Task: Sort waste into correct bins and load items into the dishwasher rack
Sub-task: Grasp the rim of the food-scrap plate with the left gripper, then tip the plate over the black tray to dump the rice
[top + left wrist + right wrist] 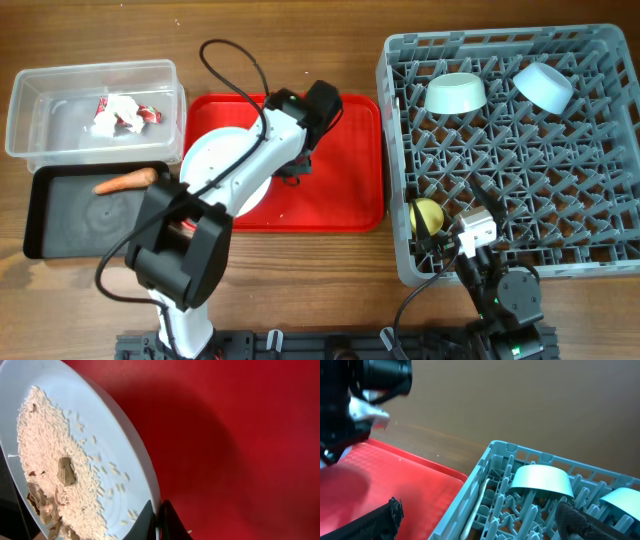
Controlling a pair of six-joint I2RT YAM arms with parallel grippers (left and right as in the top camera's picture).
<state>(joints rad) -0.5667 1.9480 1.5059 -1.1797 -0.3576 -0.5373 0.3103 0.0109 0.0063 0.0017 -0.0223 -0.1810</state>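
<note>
The light blue plate (215, 160) is held up above the red tray and carries beige crumbly scraps (50, 460). My left gripper (292, 170) is shut on the plate's rim (159, 521). The clear tub (60, 82) holds the white tissue (112, 112) and the red wrapper (148, 114). The carrot piece (128, 181) lies in the black tray (70, 222). The grey rack (600, 250) holds the pale green bowl (455, 93), the light blue bowl (543, 86), the yellow cup (427, 214) and the white spoon (477, 505). My right gripper (482, 520) is open and empty above the rack's front left corner.
The flat red tray (345, 190) lies between the bins and the rack, and its edge shows in the right wrist view (420, 485). The left arm stretches over the plate and the black tray's right end. Bare wooden table (300, 40) lies behind the tray.
</note>
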